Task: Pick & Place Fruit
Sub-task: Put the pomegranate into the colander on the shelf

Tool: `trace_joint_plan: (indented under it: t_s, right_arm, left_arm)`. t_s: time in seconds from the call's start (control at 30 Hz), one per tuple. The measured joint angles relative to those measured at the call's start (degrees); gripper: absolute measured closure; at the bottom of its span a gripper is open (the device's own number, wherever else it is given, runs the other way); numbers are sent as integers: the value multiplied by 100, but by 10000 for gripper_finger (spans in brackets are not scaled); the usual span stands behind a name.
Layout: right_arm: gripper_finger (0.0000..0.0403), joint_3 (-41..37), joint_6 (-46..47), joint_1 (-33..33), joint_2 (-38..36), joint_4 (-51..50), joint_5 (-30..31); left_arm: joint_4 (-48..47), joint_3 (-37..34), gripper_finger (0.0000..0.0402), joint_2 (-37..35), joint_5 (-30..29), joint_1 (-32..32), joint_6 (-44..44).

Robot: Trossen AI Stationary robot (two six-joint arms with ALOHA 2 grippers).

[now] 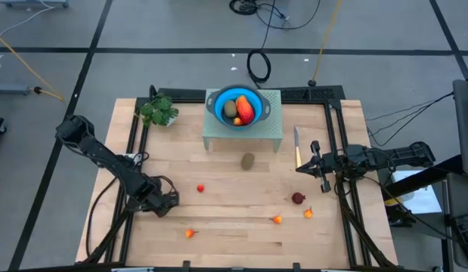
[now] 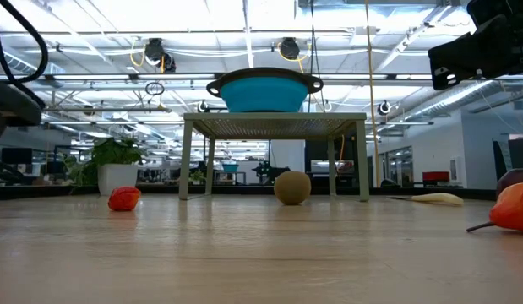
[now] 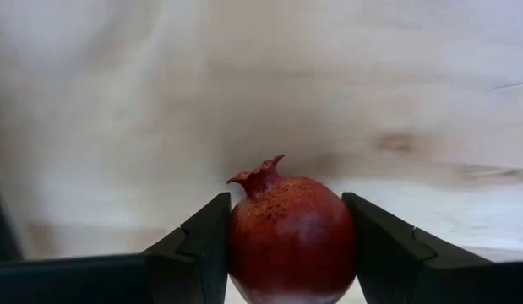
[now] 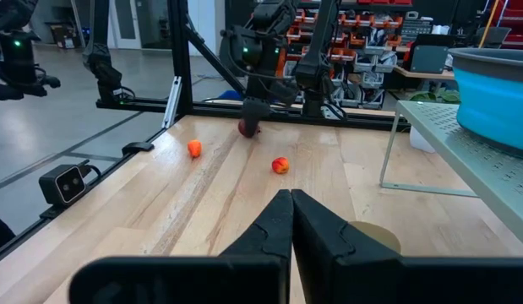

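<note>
With its fingers touching it, left gripper brackets pomegranate.

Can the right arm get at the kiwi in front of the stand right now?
Probably yes. The right gripper is shut and would need opening. It sits close to the kiwi, and only the knife lies flat on the table between them.

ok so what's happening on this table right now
The left gripper has its fingers on either side of a dark red pomegranate on the wooden table. The right gripper waits shut near the knife. A blue bowl on a small stand already holds some fruit; a kiwi and small orange pieces lie loose.
</note>
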Motion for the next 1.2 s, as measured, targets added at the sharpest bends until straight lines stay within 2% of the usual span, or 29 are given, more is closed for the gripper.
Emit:
trace_joint_plan:
  t_s: [0.2,0.37,0.63,0.73,0.9,1.03,1.2]
  right_arm:
    - [403,0,0,1,0,0,-1]
    - [403,0,0,0,0,0,0]
    - [403,0,0,0,2,0,0]
    - [403,0,0,0,2,0,-2]
    - [403,0,0,0,2,0,-1]
    - [403,0,-34,0,2,-2,-2]
    - [403,0,-197,0,2,0,0]
  left_arm:
    - [366,-23,204,17,-1516,4,462]
    - [715,-34,219,22,-2884,5,930]
    - [1355,-32,205,-276,-4407,0,1867]
    - [1634,-27,211,-513,-5044,2,2332]
    - [2110,-25,225,-945,-5686,0,3180]
    - [2713,-25,208,-1247,-6082,1,4096]
    - [3976,-23,202,-1462,-6548,2,5829]
